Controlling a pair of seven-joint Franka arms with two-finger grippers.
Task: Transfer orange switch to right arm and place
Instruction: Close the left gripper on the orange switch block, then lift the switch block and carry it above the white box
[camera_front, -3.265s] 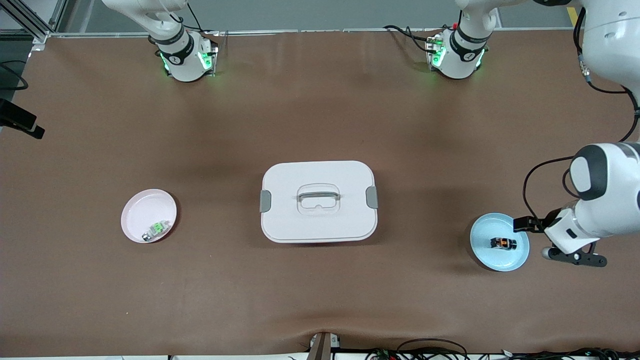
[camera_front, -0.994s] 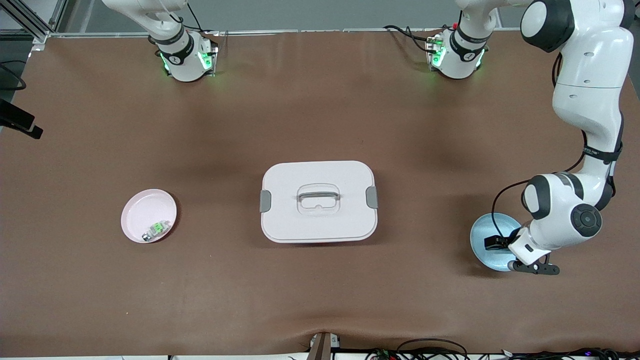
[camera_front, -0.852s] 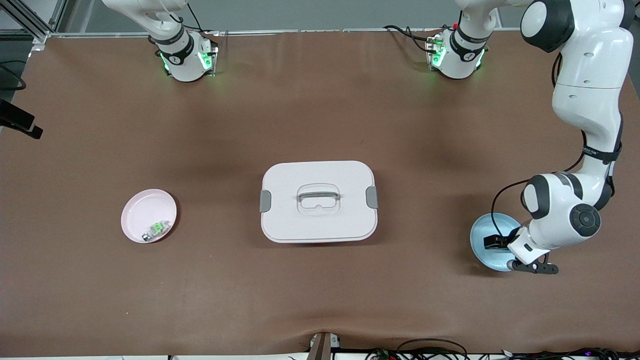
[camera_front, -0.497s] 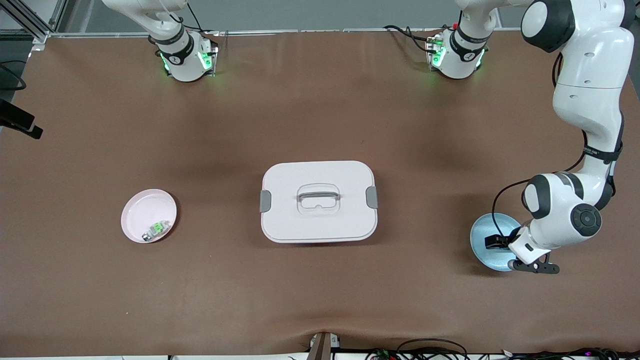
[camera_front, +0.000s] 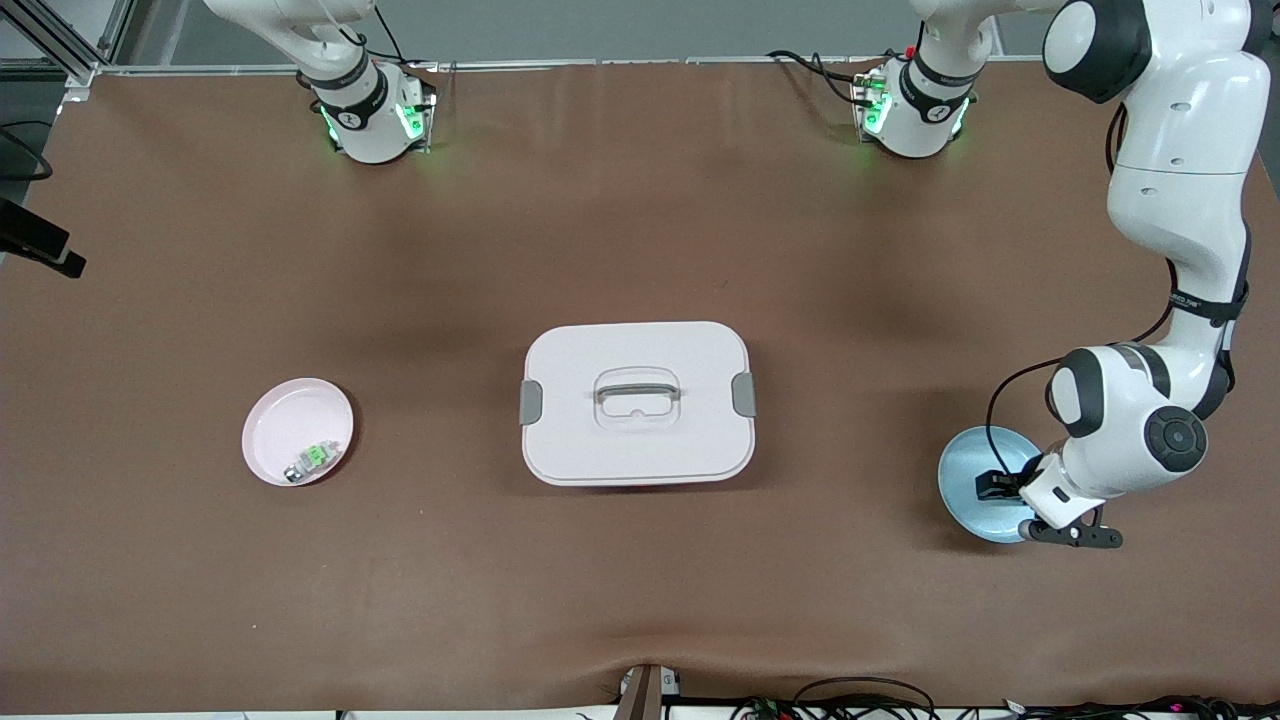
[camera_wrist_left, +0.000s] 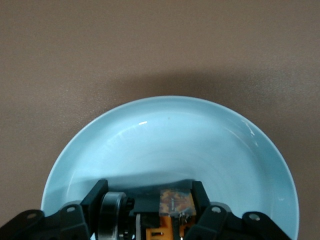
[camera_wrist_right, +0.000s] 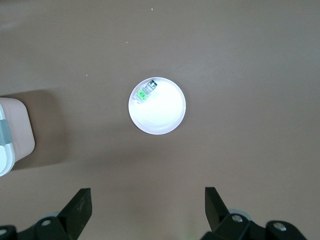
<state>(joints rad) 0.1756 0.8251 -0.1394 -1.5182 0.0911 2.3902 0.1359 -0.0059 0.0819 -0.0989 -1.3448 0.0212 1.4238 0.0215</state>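
The orange switch (camera_wrist_left: 175, 202), a tiny black part with an orange top, sits in the light blue plate (camera_wrist_left: 170, 130) at the left arm's end of the table. My left gripper (camera_wrist_left: 150, 200) is down in that plate (camera_front: 962, 478) and shut on the switch, one finger on each side of it. In the front view the left gripper (camera_front: 995, 486) hides the switch. My right gripper (camera_wrist_right: 147, 200) is open and empty, high over the table beside the pink plate (camera_wrist_right: 160, 112). The right arm's base (camera_front: 365, 110) and part of its gripper show in the front view.
A white lidded box (camera_front: 636, 402) with a handle stands mid-table. The pink plate (camera_front: 290, 425) at the right arm's end holds a small grey-white part with a green top (camera_front: 312, 458). The brown mat around the two plates is bare.
The left gripper's fingers have closed on the orange switch in the blue plate. The left arm has moved down. The right arm has not moved.
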